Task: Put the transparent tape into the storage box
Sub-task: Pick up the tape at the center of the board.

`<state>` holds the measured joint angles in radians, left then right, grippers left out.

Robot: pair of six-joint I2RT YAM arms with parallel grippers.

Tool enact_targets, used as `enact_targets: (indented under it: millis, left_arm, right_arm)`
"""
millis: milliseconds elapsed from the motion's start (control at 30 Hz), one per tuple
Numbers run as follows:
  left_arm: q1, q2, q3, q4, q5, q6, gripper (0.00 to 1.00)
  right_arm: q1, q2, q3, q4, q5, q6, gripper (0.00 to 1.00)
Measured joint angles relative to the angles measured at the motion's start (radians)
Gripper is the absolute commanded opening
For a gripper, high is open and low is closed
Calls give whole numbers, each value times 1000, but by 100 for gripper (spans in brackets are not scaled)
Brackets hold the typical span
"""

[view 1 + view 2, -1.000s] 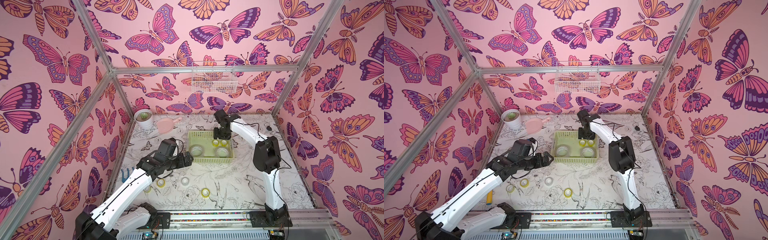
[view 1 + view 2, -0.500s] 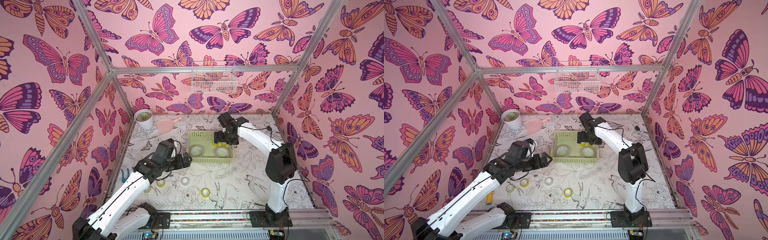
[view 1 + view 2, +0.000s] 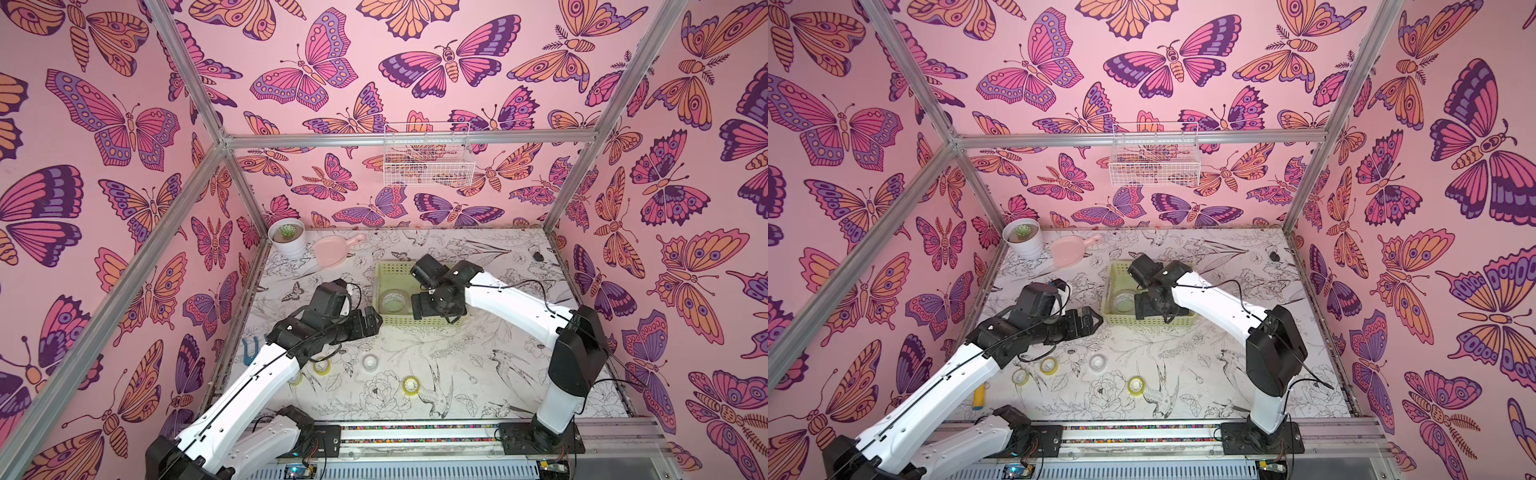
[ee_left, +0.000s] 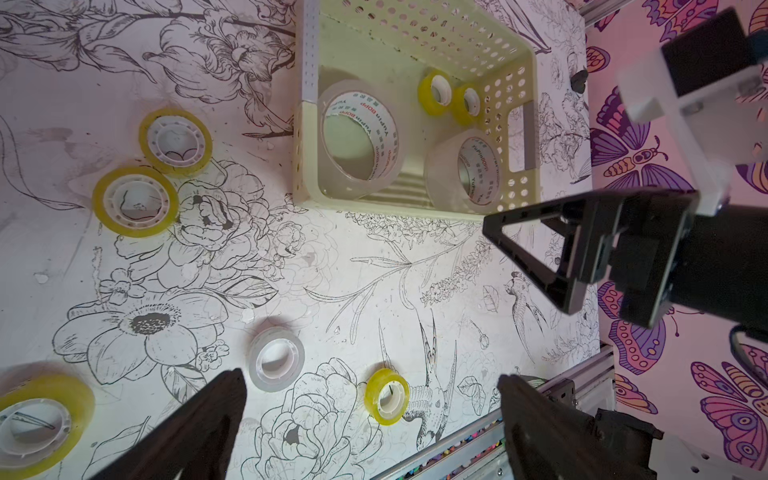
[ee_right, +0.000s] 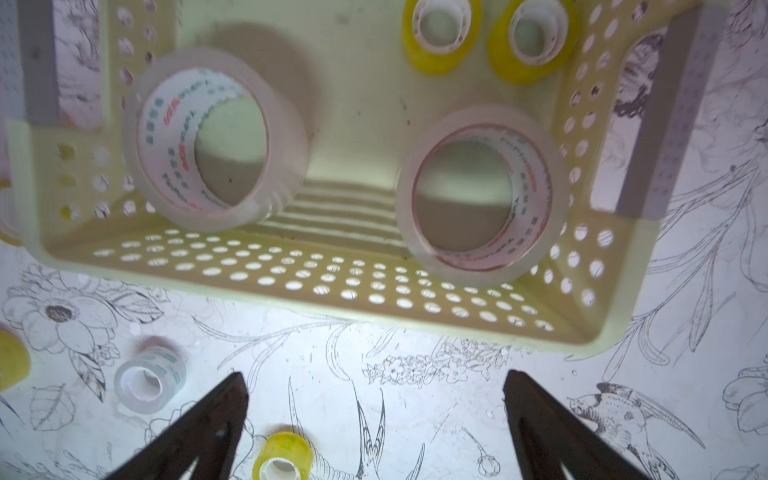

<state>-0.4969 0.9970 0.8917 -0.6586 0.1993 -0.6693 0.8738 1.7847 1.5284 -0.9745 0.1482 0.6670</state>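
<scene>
**Spotter:** Closest to you, a yellow roll (image 3: 410, 385) and a small clear roll (image 3: 370, 361) lie flat on the table (image 3: 478, 374).

**Caller:** Your left gripper (image 3: 372, 322) hangs just past them, jaws spread wide, nothing in them.

**Spotter:** Beyond it, your right gripper (image 5: 374, 374) hovers at the near wall of the storage box (image 3: 388, 270), fingers apart, empty.

**Caller:** And the transparent tape (image 4: 357, 102)? Two big rolls sit inside that box, with two small yellow rolls (image 4: 424, 89) at the far wall.
</scene>
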Motion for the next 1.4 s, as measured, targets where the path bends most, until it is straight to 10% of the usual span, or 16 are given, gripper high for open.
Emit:
enact_targets:
  millis: [400, 1400]
  left_arm:
    - [8, -4, -5, -93, 151, 63, 100]
    - [8, -61, -46, -267, 292, 62, 100]
  right_arm:
    - [185, -8, -92, -5, 19, 124, 99]
    - [359, -5, -349, 193, -129, 299, 50]
